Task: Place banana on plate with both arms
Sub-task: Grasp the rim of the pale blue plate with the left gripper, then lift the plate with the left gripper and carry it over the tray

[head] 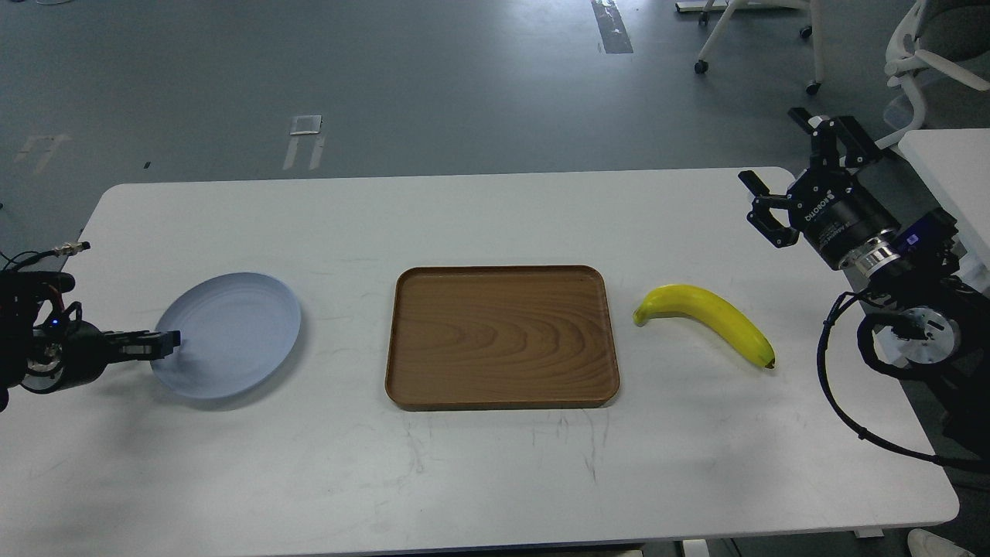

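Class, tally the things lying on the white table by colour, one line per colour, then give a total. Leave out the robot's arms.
Yellow: 1, the banana
Pale blue-grey: 1, the plate
Brown: 1, the wooden tray
Total: 3

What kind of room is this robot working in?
Probably an office or lab. A plain white table stands on grey floor, wheeled office chairs sit behind it, and tape marks dot the floor. Only a plate, wooden tray and banana are laid out.
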`<state>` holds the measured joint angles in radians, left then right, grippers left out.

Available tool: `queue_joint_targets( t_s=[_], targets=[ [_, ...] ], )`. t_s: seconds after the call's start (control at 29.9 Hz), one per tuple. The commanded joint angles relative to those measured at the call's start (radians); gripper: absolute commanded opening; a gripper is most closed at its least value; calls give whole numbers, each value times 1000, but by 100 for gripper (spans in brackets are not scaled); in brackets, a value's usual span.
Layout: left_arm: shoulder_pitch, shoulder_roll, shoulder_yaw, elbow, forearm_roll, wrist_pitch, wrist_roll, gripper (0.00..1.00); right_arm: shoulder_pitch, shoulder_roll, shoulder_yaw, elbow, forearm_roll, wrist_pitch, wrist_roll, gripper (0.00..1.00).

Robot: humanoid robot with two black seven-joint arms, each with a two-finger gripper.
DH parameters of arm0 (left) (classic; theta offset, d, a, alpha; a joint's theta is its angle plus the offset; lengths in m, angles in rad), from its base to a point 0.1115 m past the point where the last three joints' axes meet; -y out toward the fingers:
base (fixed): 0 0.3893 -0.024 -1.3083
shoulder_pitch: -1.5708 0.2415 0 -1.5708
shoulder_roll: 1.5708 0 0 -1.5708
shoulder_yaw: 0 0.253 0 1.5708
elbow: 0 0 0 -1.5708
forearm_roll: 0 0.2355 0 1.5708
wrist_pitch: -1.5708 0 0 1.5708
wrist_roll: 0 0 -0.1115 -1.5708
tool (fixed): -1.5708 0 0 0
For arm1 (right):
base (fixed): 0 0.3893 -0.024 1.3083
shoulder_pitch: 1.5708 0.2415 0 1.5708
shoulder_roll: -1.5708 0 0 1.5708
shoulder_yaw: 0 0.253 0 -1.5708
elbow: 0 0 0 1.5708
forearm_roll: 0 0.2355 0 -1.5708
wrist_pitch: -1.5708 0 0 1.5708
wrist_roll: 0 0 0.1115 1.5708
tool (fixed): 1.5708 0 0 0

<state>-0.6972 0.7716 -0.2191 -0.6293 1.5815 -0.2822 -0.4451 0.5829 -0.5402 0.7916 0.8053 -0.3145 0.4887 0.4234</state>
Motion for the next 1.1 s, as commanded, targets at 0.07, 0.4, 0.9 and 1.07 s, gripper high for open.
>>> queue_joint_targets(
  t_s=[0.07,0.4,0.9,1.07],
  targets=[
    [-4,2,0,3,-12,3,6,0,0,0,0,0,0,0,0,100],
    [-19,2,-3,-1,-40,58,-3,0,5,2,0,-3,0,0,0,100],
    [-211,21,-2,-148,-149,-181,-44,0,5,-1,5,-5,0,0,0,100],
    [-258,23,0,-328,-123,-183,-3,0,6,-4,5,-5,0,0,-2,100]
  ],
)
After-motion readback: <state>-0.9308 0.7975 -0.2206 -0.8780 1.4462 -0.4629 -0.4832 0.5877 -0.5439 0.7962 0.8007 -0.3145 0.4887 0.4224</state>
